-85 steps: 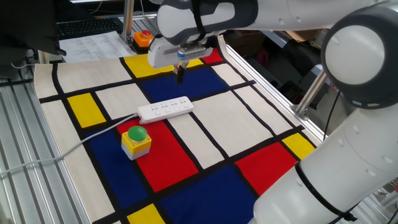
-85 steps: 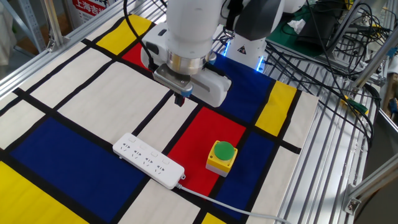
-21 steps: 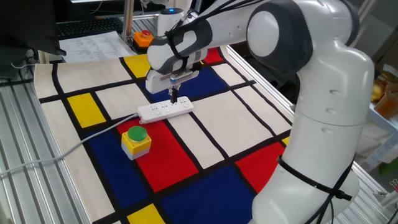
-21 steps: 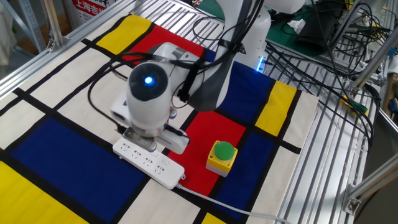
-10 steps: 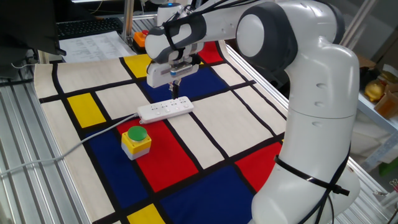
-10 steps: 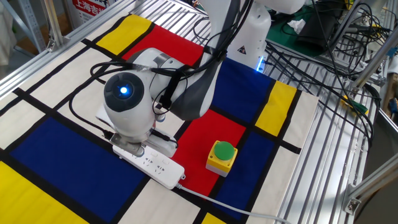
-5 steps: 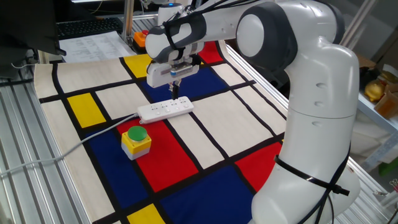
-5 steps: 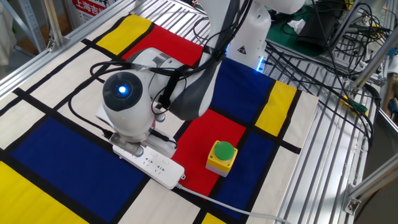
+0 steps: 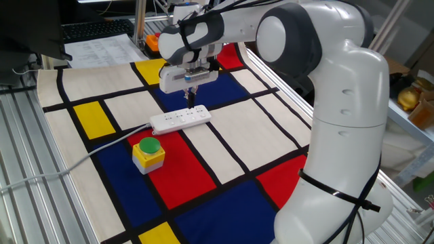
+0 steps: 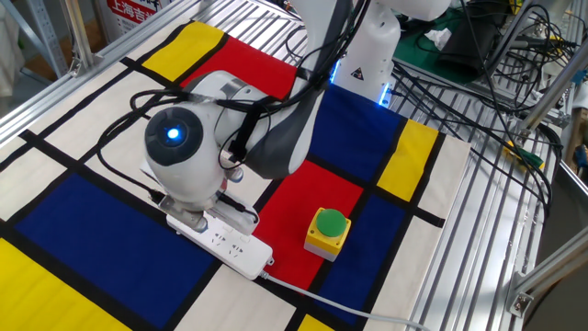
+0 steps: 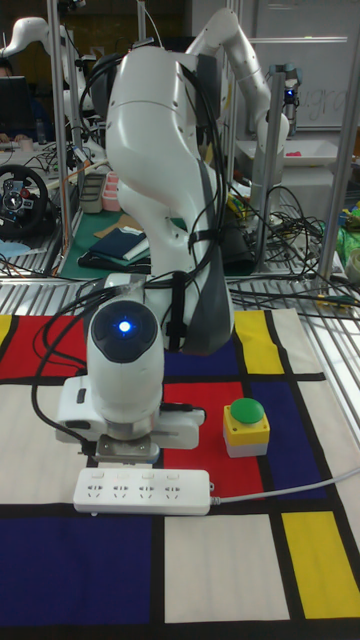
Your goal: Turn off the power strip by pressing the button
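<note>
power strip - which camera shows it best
The tall fixed view: the whole power strip lies face-on, all sockets showing, with the gripper just behind it. One fixed view shows the full strip too, but small and slanted. In the other fixed view the arm's wrist hides its far end.

The arm's wrist hides the far end of the power strip (image 10: 228,244) in the other fixed view, its buttons show small in the tall fixed view, and the fingertips' gap stays unclear.
</note>
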Robot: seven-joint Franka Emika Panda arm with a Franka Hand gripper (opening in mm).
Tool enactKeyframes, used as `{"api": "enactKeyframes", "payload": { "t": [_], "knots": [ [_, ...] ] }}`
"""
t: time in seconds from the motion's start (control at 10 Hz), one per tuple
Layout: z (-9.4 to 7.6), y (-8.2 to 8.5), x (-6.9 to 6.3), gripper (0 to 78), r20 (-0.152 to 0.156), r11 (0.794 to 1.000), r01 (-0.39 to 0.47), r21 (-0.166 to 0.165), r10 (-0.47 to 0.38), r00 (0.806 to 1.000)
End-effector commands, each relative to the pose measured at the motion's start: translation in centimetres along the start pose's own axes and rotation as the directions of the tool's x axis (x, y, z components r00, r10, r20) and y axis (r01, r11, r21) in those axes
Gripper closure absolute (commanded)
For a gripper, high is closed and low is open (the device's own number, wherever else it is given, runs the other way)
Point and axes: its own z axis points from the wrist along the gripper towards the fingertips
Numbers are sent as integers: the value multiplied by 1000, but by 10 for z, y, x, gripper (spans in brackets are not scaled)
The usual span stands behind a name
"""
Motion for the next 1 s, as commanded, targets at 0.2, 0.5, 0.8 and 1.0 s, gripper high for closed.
{"api": "enactKeyframes", "payload": {
  "t": [0.2, 0.5, 0.8, 1.0],
  "knots": [
    [-1, -1, 0, 776, -25, 998, -26, 57, 28, 999],
    [1, -5, -1, 776, -30, 995, -10, 95, 13, 999],
    [3, -4, -1, 776, -73, 991, -14, 133, 24, 997],
    [4, -4, -2, 776, -68, 991, -15, 136, 24, 997]
  ]
}}
